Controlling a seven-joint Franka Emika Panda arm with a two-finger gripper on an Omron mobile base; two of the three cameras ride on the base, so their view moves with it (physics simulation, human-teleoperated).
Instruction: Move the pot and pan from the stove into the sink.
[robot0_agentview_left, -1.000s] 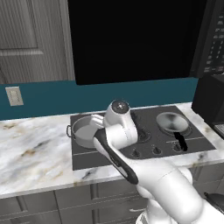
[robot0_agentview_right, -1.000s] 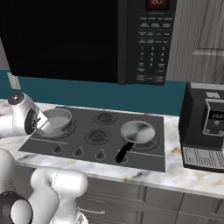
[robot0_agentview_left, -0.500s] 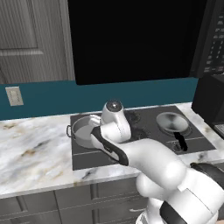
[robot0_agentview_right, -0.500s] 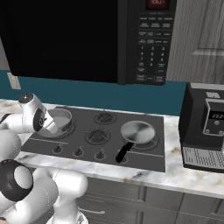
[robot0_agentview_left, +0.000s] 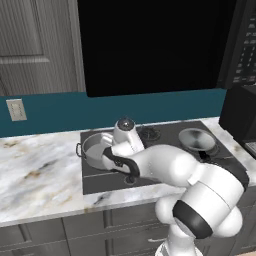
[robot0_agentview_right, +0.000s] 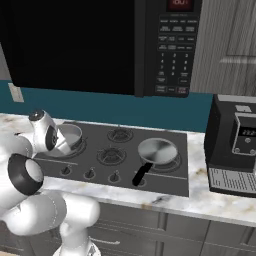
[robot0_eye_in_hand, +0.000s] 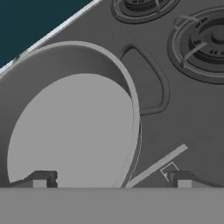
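The grey pot (robot0_agentview_left: 92, 150) stands on the stove's (robot0_agentview_left: 100, 182) back left burner, with dark loop handles at its sides. In the hand view the pot (robot0_eye_in_hand: 70, 131) takes up the left half, and my gripper (robot0_eye_in_hand: 111, 180) hangs open just above it. One fingertip is over the pot's inside and the other over the stove (robot0_eye_in_hand: 188, 122), with the rim between them and nothing held. The shallow pan (robot0_agentview_right: 157, 151) rests on the front right burner, its black handle (robot0_agentview_right: 141, 174) pointing at the knobs. The sink is out of view.
A black microwave (robot0_agentview_right: 170, 50) hangs above the stove. A dark coffee machine (robot0_agentview_right: 235, 150) stands on the counter to its right. White-grey marble counter (robot0_agentview_left: 35, 170) stretches to the left. Two burner grates (robot0_eye_in_hand: 205, 43) lie beside the pot.
My arm has folded lower and shifted the hand only slightly, still at the pot's rim. The pot and the pan have stayed in place, and the gripper is still open.
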